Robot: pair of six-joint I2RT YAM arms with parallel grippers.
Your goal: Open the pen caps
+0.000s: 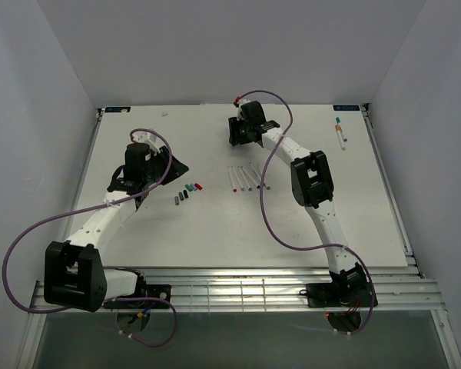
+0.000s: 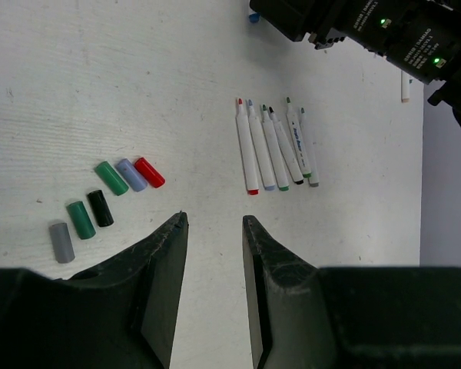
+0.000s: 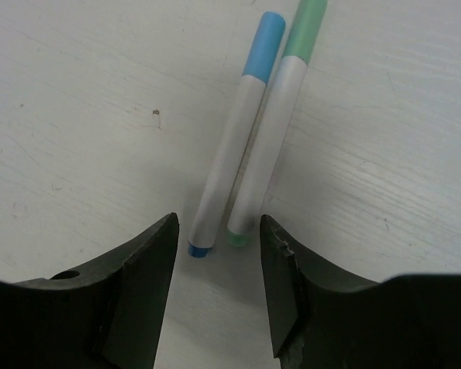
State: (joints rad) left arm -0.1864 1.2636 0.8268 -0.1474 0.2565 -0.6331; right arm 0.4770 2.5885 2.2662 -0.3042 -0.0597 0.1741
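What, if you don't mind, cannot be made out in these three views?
- Top view: the right gripper, the blue-capped pen and the green-capped pen in front of it are hidden under that arm's own wrist.
- Right wrist view: the green cap is cut off by the top edge.
- Top view: the two far pens are too small to tell whether they are capped.
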